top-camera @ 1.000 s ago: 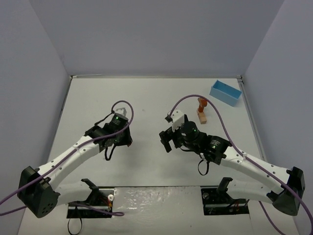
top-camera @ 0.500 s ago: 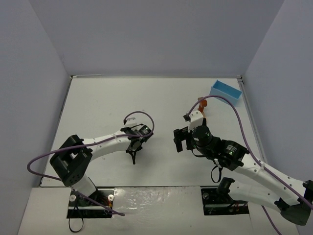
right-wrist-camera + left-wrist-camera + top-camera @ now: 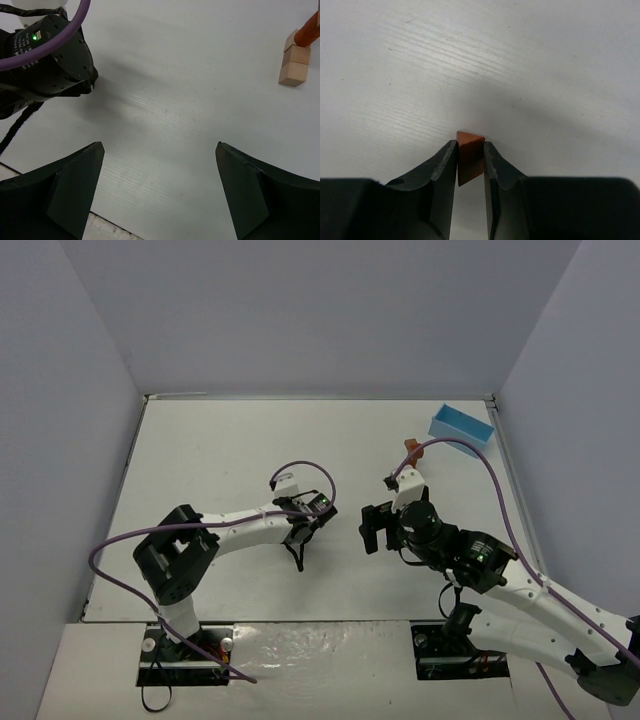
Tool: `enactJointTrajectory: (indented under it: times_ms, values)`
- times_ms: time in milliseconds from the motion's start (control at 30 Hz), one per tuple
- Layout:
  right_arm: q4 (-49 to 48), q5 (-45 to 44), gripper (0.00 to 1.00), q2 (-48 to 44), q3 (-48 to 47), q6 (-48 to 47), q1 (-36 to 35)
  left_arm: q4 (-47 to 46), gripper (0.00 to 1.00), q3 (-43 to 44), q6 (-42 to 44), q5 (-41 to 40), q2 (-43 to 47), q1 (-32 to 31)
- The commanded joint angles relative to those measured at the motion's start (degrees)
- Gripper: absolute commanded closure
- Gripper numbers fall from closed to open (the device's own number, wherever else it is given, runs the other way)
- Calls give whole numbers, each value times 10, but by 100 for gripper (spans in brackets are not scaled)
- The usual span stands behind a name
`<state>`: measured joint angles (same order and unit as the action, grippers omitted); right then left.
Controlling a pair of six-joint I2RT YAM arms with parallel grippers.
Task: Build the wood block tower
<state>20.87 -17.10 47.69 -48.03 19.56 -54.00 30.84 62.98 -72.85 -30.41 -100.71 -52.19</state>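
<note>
White tabletop (image 3: 175, 100); wood block tower (image 3: 299, 55) upright.

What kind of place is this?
Probably a robot testing booth: a left arm and a right arm bolted to a white table, plain walls closing it in, and wooden blocks to practise with.

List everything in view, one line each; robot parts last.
wood block tower: one stack, tan cubes plus an orange-red piece, far right of table near the box
loose block: one, orange-brown, clamped in the left end effector
box: one, light blue, far right corner
table: one, white, under everything
cables: two, purple, along the arms
left end effector: one, black, shut on the loose block, mid-table
right end effector: one, black, open and empty, right of centre
</note>
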Motion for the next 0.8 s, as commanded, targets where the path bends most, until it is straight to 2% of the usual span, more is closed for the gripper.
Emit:
enactJointTrajectory:
  times_ms: [0, 233, 333, 467, 633, 767]
  values:
    - [-16, -6, 8, -17, 4, 12, 2, -47, 92, -5, -54, 56, -21, -15]
    - [-15, 2, 8, -20, 7, 13, 1, -46, 76, 9, -94, 64, -46, -27]
    - [-13, 7, 8, -24, 6, 14, 1, -47, 60, 20, -98, 64, -51, -31]
    - [-11, 8, 8, -29, 4, 14, 2, -45, 48, 36, -95, 66, -43, -33]
    - [-8, 9, 8, -39, -3, 15, 1, -33, 47, 49, -75, 52, -3, -33]
    - [-3, 7, 7, -51, -7, 26, 2, -19, 47, 52, -9, 40, 41, -32]
